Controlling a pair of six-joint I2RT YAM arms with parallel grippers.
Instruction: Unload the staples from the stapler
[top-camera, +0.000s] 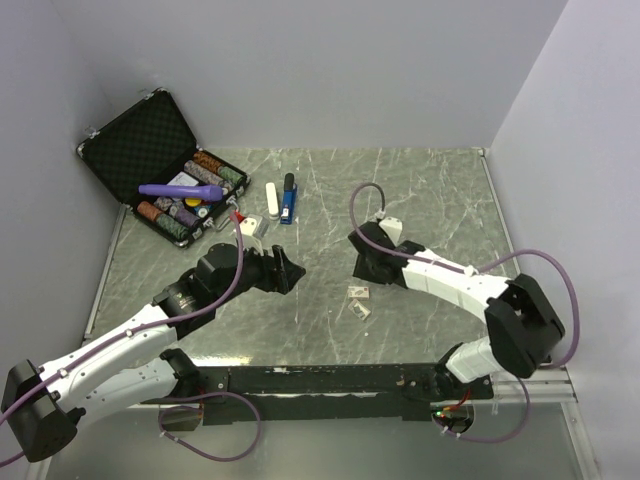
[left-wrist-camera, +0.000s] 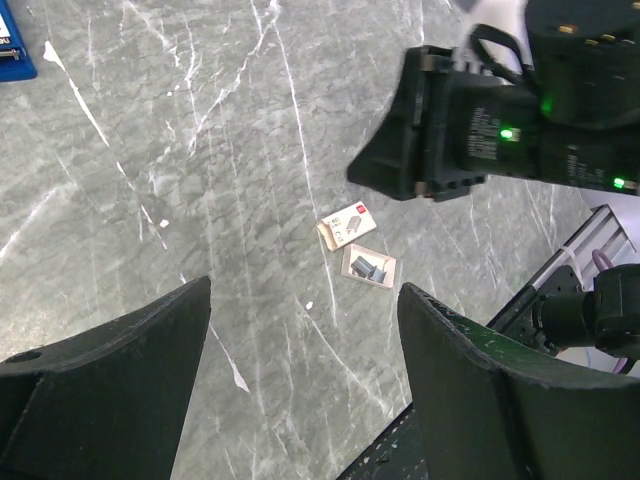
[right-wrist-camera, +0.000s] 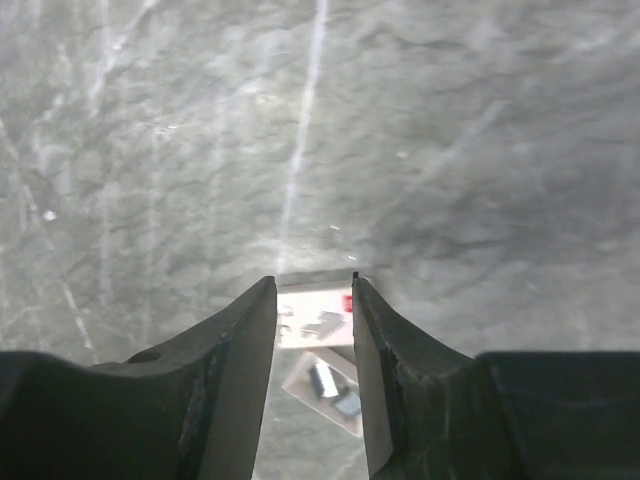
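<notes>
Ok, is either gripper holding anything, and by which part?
Nothing held: the left gripper hangs wide open over the table; right gripper, jaws slightly apart, is empty above the small boxes. The stapler lies untouched.

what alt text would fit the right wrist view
The right pincer hangs empty over a grey marbled table, its two dark fingers slightly apart. Two small pale boxes lie on the table, seen through the gap.

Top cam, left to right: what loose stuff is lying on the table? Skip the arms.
open black case → white bar → stapler → two small cardboard boxes
</notes>
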